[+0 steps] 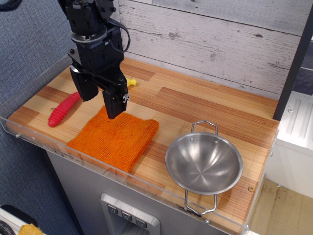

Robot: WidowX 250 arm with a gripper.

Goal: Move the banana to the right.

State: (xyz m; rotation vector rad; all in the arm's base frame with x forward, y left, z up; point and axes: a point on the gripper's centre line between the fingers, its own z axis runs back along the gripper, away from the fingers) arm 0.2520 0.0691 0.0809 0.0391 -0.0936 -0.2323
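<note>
1. Observation.image, my only view, shows my gripper [103,102] hanging over the back left of the table [205,110], above the far edge of the cloth [117,138]. Its two black fingers [115,100] stand apart with nothing between them, so it is released.
2. Of the banana [131,82] I see only a small yellow tip poking out just behind my right finger; the rest is hidden by my own body. It lies on the wood beyond the cloth, near the back wall.
3. I judge the step in hand to be the approach: the banana is not yet gripped and has not gone right.
4. The next move calls for shifting back a little over the banana, lining my fingers across its narrow width, and lowering to the wood before closing. Then a carry to the right, over bare boards, staying short of the bowl [204,164].
5. The count:
   - one banana
   - one orange cloth
   - one steel bowl with two wire handles
   - one red ribbed handle [63,109] at the left; whatever it belongs to is hidden.
</note>
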